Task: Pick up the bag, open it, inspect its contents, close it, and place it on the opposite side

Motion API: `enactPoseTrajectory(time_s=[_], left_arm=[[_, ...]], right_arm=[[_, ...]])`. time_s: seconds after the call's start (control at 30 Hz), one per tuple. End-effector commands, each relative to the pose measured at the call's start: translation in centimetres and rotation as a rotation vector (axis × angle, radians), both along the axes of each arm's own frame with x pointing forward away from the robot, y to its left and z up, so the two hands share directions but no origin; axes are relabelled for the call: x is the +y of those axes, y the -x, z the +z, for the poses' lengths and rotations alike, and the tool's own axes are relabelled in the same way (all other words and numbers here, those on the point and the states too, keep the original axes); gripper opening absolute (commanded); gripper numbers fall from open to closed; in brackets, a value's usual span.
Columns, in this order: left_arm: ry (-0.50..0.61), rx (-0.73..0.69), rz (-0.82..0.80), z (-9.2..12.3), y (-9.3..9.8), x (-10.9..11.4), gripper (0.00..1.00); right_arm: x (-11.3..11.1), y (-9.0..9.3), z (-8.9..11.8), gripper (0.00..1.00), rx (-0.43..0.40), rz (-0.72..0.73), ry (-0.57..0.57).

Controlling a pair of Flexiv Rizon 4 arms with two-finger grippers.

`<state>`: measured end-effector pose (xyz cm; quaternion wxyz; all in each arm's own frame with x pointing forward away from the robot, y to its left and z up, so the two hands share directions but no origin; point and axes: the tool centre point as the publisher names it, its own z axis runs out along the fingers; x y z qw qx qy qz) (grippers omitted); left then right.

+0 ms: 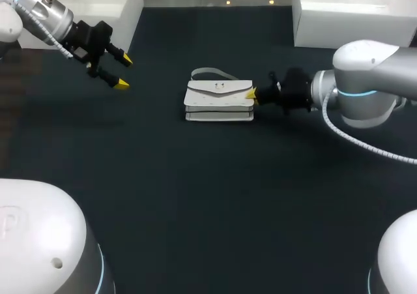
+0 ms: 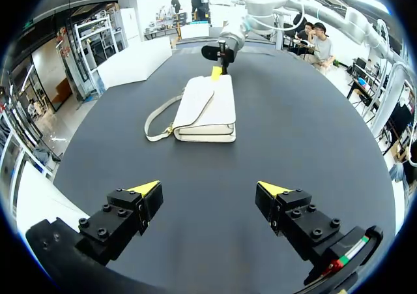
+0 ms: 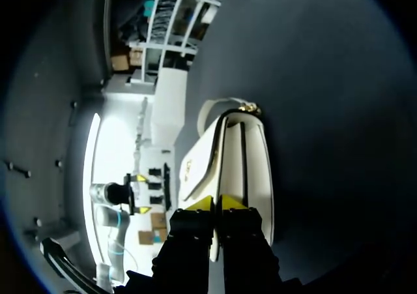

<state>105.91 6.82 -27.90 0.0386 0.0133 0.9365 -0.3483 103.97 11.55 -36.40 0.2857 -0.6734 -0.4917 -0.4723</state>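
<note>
Left arm (image 1: 40, 8), right arm (image 1: 365, 79): white-silver shells, cyan rings, coiled white cables; left claw (image 2: 209, 189), right claw (image 3: 217, 203) black, yellow-tipped.

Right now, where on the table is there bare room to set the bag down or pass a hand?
Bare: the wide near stretch of table in front of the bag, and the strip between the bag and the open left gripper. Crowded: the bag's end where the right gripper pinches it.

Cream-white bag (image 1: 219, 100) with pale grey strap (image 1: 210, 71) on matte black table (image 1: 195, 196). Black left gripper (image 1: 124, 72) and right gripper (image 1: 251, 95), both yellow-tipped. White and silver arms (image 1: 365, 66) with thin blue rings (image 1: 355, 93).
</note>
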Motion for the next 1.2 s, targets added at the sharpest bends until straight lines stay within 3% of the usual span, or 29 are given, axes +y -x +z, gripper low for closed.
enactPoseTrajectory(time_s=[0.03,0.37,0.8,0.83,0.87,0.9,1.2], left_arm=[[0.003,-0.002,-0.001,-0.1,0.0,0.0,1.00],[0.003,-0.002,-0.001,-0.1,0.0,0.0,1.00],[0.003,-0.002,-0.001,-0.1,0.0,0.0,1.00],[0.003,-0.002,-0.001,-0.1,0.0,0.0,1.00],[0.003,-0.002,-0.001,-0.1,0.0,0.0,1.00],[0.003,-0.002,-0.001,-0.1,0.0,0.0,1.00],[0.003,-0.002,-0.001,-0.1,0.0,0.0,1.00]], right_arm=[[1.0,-0.8,-0.5,0.00,0.002,0.013,-0.005],[3.1,-1.2,-0.5,0.00,0.004,0.050,-0.012],[3.4,-1.1,-0.6,0.00,0.004,0.057,-0.008],[3.4,-1.2,-0.7,0.35,0.005,0.057,-0.008],[3.2,-1.2,-0.6,0.49,0.005,0.055,-0.006],[3.1,-1.2,-0.6,1.00,0.003,0.051,-0.001],[0.7,-0.9,2.3,1.00,-0.065,0.039,0.090]])
